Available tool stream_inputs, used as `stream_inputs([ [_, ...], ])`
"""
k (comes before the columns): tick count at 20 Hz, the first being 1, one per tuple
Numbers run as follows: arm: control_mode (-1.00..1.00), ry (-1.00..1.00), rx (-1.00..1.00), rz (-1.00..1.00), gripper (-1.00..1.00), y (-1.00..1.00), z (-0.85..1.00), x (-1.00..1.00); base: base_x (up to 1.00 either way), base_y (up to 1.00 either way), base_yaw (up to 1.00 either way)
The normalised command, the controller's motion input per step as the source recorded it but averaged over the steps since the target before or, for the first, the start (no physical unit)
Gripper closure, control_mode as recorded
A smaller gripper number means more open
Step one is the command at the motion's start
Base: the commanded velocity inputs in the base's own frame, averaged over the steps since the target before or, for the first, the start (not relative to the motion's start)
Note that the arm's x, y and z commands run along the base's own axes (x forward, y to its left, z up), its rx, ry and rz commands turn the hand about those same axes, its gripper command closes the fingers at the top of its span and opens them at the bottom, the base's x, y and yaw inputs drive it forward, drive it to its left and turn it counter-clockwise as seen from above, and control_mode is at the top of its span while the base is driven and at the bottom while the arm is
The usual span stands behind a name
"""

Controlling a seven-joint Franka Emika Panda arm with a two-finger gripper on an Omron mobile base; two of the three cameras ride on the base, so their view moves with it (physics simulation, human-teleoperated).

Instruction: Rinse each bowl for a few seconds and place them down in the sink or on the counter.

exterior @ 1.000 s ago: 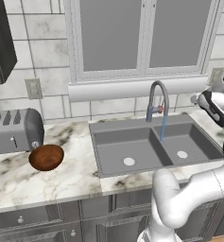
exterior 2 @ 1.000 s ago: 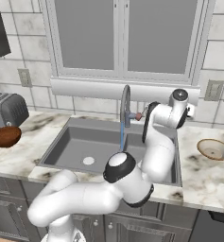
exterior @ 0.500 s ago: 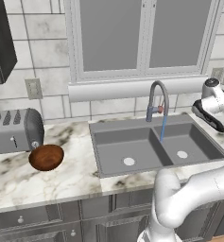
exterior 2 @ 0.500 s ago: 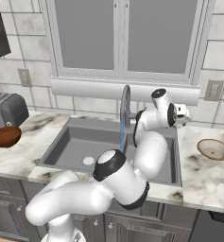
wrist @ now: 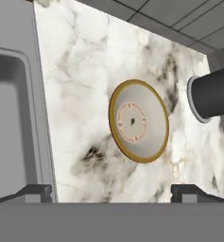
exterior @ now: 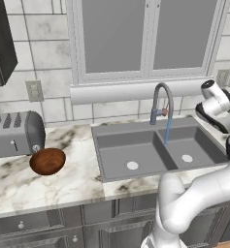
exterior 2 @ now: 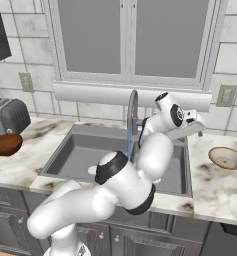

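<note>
A reddish-brown bowl (exterior: 47, 161) (exterior 2: 6, 144) sits on the counter (exterior: 19, 189) left of the sink (exterior: 117, 145), beside the toaster. On the counter right of the sink (exterior 2: 65, 150) rests a pale beige bowl (exterior 2: 228, 158) (wrist: 138, 127), upright and empty. My gripper (exterior 2: 194, 128) (wrist: 113, 193) hovers over the sink's right rim, looking down at the beige bowl. Its fingers are open with nothing between them. The faucet (exterior: 160, 104) pours a thin blue stream into the right basin.
A silver toaster (exterior: 14, 134) stands at the far left of the counter. A dark cylinder (wrist: 210, 94) lies beyond the beige bowl. The sink's right wall (wrist: 38, 118) borders the marble (wrist: 85, 71) next to that bowl. A tiled wall and a window rise behind.
The hand has turned at the wrist above the sink's right edge and shifted slightly. Both bowls stay where they were, and the water keeps running.
</note>
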Motion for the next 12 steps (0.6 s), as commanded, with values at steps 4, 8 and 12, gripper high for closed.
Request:
stream_inputs([
  [4,-1.00,0.21,-0.10,-0.12,-1.00,-0.01,0.33,-0.04,0.00,0.00,0.00],
  [8,-1.00,0.13,-0.01,-0.06,-1.00,-0.07,0.05,-0.10,0.00,0.00,0.00],
  [12,-1.00,0.08,0.02,-0.05,-1.00,-0.11,-0.08,-0.18,0.00,0.00,0.00],
])
